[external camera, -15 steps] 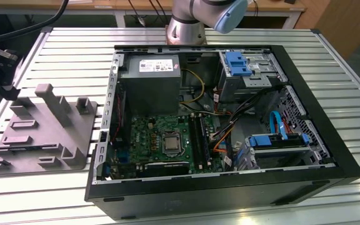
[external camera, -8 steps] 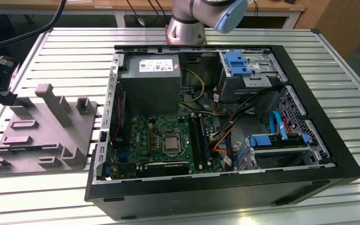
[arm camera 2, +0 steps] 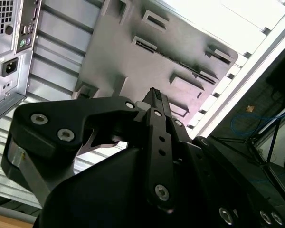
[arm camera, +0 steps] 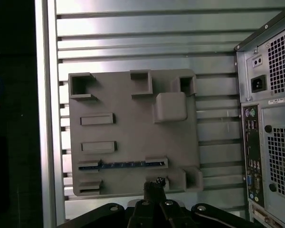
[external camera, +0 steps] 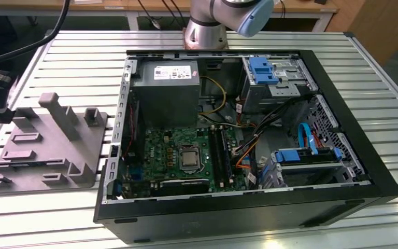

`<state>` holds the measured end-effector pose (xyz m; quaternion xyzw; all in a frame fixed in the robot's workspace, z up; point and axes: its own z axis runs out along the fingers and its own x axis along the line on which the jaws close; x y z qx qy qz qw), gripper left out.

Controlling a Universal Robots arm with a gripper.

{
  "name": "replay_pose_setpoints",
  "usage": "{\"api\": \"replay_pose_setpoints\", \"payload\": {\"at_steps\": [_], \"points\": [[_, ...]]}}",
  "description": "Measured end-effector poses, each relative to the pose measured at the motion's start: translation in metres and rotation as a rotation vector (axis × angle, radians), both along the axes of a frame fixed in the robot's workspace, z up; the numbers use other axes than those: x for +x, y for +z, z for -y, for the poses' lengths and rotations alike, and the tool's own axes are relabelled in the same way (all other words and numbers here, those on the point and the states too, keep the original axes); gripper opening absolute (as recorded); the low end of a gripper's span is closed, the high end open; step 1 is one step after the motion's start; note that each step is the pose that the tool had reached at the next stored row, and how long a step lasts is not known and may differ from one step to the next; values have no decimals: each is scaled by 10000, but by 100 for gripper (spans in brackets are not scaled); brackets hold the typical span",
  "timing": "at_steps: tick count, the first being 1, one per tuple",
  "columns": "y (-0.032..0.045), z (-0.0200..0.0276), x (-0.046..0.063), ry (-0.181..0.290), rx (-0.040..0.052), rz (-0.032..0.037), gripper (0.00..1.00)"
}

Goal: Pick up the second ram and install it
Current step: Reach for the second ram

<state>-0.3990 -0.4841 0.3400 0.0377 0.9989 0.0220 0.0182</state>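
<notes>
**Second ram parked in the grey holder, tool closed above it**

Second ram [arm camera: 123, 164], a thin dark blue-green memory stick, is standing on edge in the long slot of the big grey slotted plastic holder block [arm camera: 133, 118]. In the first wrist view just its narrow edge is showing, running along the slot. The black two-fingered tool [arm camera: 154, 183] is hanging over the holder's rim near that slot, apart from the stick and touching nothing. Its fingers are pressing together tip to tip, with nothing pinched between them. In the second wrist view the tool [arm camera 2: 154, 95] is pointing at the same grey block [arm camera 2: 114, 57].

In the exterior view the holder [external camera: 47, 150] is lying on the ribbed aluminium worktop [external camera: 60, 52], just beside the open black desktop computer case [external camera: 254, 218], on the exterior view's left of it. Inside the case the green motherboard [external camera: 178, 150] is lying flat, its long black slots [external camera: 217, 150] running beside the processor socket. The silver arm base [external camera: 206, 26] is standing beyond the case's far wall.
</notes>
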Motion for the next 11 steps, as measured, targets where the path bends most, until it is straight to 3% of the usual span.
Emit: {"api": "replay_pose_setpoints", "payload": {"at_steps": [11], "points": [[-141, 94, -26, -1, -1, -2, 10]]}}
